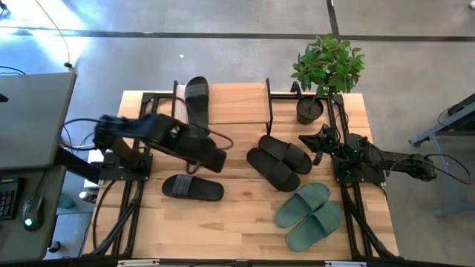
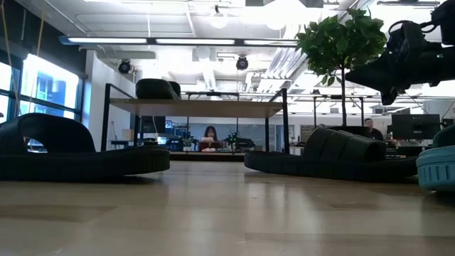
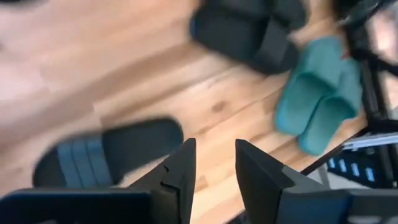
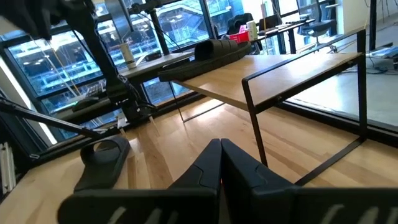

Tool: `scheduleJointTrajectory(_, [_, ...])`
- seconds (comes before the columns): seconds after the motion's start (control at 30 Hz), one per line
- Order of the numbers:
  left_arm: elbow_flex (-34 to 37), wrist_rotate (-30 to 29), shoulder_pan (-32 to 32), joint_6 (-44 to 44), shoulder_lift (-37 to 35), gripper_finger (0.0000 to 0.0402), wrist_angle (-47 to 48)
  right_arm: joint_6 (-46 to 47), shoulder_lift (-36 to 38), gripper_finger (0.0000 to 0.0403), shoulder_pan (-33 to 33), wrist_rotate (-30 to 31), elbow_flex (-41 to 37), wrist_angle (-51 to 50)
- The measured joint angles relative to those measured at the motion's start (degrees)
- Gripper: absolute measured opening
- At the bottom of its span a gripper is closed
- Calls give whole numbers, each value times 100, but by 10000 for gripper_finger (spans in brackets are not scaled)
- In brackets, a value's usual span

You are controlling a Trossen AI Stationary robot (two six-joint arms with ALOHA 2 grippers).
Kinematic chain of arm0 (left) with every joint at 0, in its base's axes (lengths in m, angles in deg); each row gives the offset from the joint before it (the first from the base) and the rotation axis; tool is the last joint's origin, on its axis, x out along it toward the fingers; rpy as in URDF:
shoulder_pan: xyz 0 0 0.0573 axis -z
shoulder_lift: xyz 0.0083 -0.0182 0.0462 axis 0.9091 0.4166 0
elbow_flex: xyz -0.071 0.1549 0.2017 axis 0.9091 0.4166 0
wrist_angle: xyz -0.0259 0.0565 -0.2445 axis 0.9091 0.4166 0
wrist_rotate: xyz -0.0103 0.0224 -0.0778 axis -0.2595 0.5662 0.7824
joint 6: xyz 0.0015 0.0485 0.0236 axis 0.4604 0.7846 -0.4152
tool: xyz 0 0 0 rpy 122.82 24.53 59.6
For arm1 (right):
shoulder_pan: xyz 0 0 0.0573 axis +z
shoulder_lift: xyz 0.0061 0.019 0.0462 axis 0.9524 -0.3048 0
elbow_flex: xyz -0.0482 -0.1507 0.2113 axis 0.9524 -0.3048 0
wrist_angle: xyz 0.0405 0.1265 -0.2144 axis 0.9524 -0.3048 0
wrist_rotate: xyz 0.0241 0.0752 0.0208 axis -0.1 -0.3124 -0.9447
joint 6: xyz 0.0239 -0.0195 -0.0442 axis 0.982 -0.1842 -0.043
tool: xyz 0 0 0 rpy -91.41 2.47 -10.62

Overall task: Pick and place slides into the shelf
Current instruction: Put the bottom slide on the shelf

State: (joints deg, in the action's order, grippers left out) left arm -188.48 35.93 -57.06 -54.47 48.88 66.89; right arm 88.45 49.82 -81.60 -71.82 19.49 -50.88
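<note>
The shelf (image 1: 234,104) stands at the table's far middle. One black slide (image 1: 197,100) lies sole-down across the left end of its plank top (image 4: 280,68). A single black slide (image 1: 193,188) lies sole-down on the table in front of it, and also shows in the left wrist view (image 3: 106,155). To the right, a black pair (image 1: 280,159) and a green pair (image 1: 310,215) lie side by side. My left gripper (image 1: 219,161) hangs above the table just beyond the single slide, pointing down, open (image 3: 214,165) and with nothing between its fingers. My right gripper (image 4: 221,165) waits shut at the table's right.
A potted plant (image 1: 326,74) stands at the far right corner beside the shelf. Black frame rails (image 1: 126,215) run along the table's left and right sides. Bare wood (image 1: 237,222) lies between the single slide and the green pair. People sit in the room behind (image 2: 210,135).
</note>
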Motion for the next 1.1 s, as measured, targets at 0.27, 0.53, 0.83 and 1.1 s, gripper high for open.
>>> scheduleJointTrajectory(0.27, [273,1066,-119,55,851,58,-27,168,-72,0,-2,1,0,2])
scheduleJointTrajectory(0.53, [1344,1568,-118,244,1133,3,-27,152,-131,0,-2,-13,1,0])
scheduleJointTrajectory(0.83, [2450,1682,-103,-60,1101,21,-24,151,-150,0,-2,-16,0,0])
scheduleJointTrajectory(1.1, [2950,1954,-103,-133,1101,21,-32,149,-152,0,0,-17,0,0])
